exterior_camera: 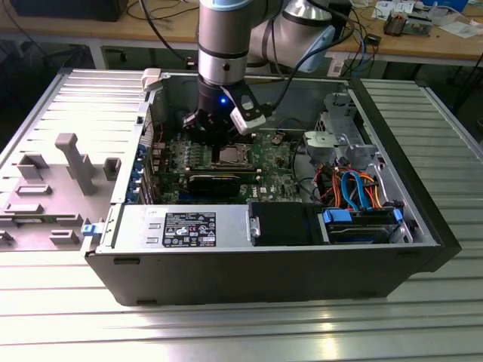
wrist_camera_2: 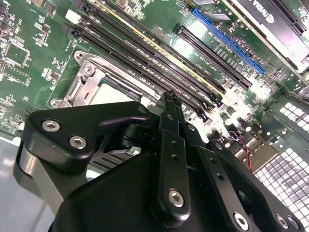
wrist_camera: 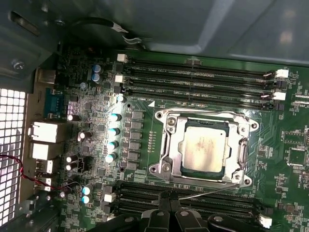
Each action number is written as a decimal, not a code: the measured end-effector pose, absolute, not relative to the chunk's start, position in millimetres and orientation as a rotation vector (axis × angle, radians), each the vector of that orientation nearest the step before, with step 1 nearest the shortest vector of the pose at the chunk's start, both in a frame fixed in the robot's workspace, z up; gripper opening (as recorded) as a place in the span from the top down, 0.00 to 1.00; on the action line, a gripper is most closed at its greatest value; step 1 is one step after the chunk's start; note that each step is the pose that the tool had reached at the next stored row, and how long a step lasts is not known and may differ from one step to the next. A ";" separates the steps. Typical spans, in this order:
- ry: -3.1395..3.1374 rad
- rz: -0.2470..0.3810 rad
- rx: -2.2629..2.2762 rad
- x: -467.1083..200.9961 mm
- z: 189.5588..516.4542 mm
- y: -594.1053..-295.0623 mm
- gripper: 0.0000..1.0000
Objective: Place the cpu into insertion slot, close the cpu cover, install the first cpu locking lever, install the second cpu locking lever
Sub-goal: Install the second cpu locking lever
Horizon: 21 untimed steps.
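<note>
The cpu (wrist_camera: 203,147), a dull silver square, lies flat in the insertion slot (wrist_camera: 161,169) on the green motherboard. The cpu cover (wrist_camera: 241,150), a silvery frame, lies down around it. A thin silvery locking lever (wrist_camera: 212,191) runs slanted along the socket side nearest my gripper (wrist_camera: 170,203), whose black fingertips meet just beside that lever's end. In the second wrist view the gripper (wrist_camera_2: 169,99) hangs over the memory slots next to the cpu cover (wrist_camera_2: 91,79). In the exterior view the gripper (exterior_camera: 215,136) reaches down inside the open case, just left of the cpu (exterior_camera: 229,157).
Long black memory slots (wrist_camera: 193,79) flank the socket on two sides. A black card (exterior_camera: 219,181) lies in front of the socket, with a grey power supply box (exterior_camera: 181,226) nearer. Drive cage and orange and blue cables (exterior_camera: 351,185) fill the exterior view's right. Case walls (exterior_camera: 158,105) surround the board.
</note>
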<state>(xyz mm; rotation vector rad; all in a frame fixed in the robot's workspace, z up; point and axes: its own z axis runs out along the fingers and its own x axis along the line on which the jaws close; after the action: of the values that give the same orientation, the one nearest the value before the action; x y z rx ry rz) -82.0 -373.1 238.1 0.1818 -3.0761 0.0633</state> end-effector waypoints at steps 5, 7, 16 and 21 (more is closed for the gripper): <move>-3.075 0.063 0.187 -84.2 237.3 -373.0 0.89; -3.075 0.063 0.192 -85.5 237.0 -373.0 0.89; -3.071 0.063 0.206 -86.9 228.1 -373.0 0.89; -3.070 0.037 0.257 -89.0 225.1 -373.0 0.89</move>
<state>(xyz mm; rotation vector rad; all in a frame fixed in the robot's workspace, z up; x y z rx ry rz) -89.0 -373.0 225.1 0.2574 -3.0696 0.0371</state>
